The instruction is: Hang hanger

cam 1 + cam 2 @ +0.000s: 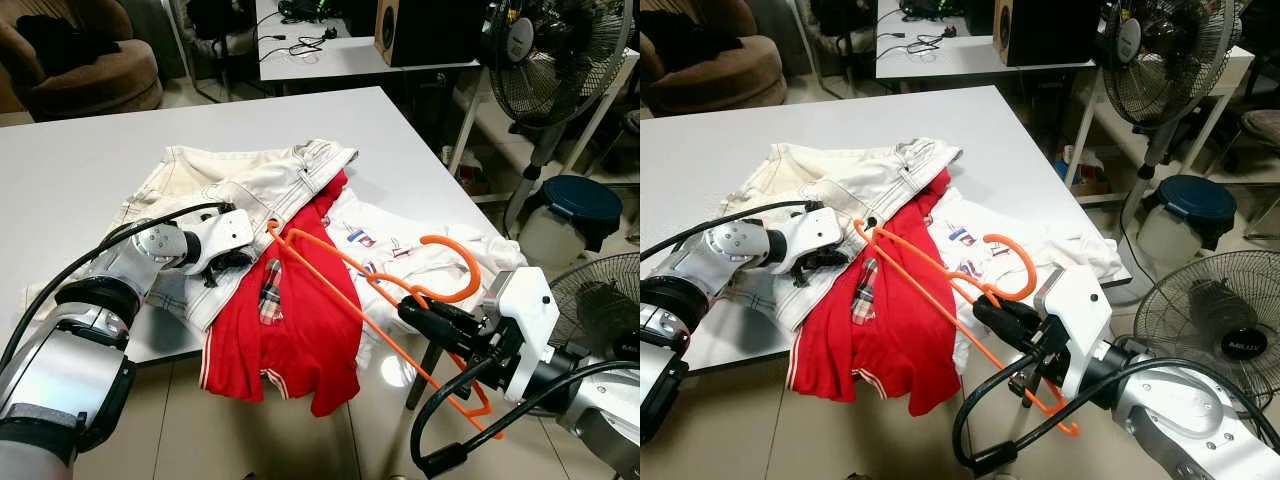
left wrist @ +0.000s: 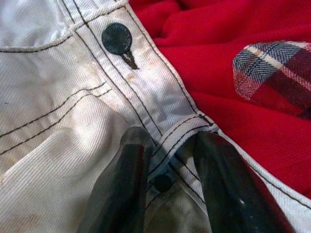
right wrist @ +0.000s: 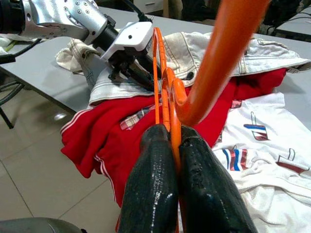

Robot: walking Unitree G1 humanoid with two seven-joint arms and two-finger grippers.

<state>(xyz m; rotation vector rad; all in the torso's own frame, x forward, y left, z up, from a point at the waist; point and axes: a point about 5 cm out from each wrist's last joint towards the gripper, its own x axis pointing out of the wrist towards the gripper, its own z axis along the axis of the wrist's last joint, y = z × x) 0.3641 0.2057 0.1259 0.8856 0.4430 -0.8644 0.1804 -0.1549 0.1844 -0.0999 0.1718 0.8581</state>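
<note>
The orange hanger [image 1: 372, 290] is being held out over the near edge of the tabletop [image 1: 90, 170], above the clothes pile, its thin wire frame slanting from eleven o'clock down to five o'clock and its thick hook curling up at two o'clock. The right claw [image 3: 172, 145] is clenching the hanger just below the hook, both black fingers [image 3: 150, 189] pressing on the wire. Under it a red shirt [image 1: 300, 320] with a plaid patch is draping over the edge, with a white printed shirt [image 1: 400, 245] at three o'clock of it. At ten o'clock, white jeans [image 1: 250, 180] are lying spread out; the left claw [image 2: 165, 179] is open around their seamed edge beside a dark button. A standing fan [image 1: 555, 60] is standing at one o'clock, another fan [image 1: 1210, 320] on the floor at four o'clock with unreadable lettering on its hub, and a brown armchair [image 1: 75, 55] at eleven o'clock.
</note>
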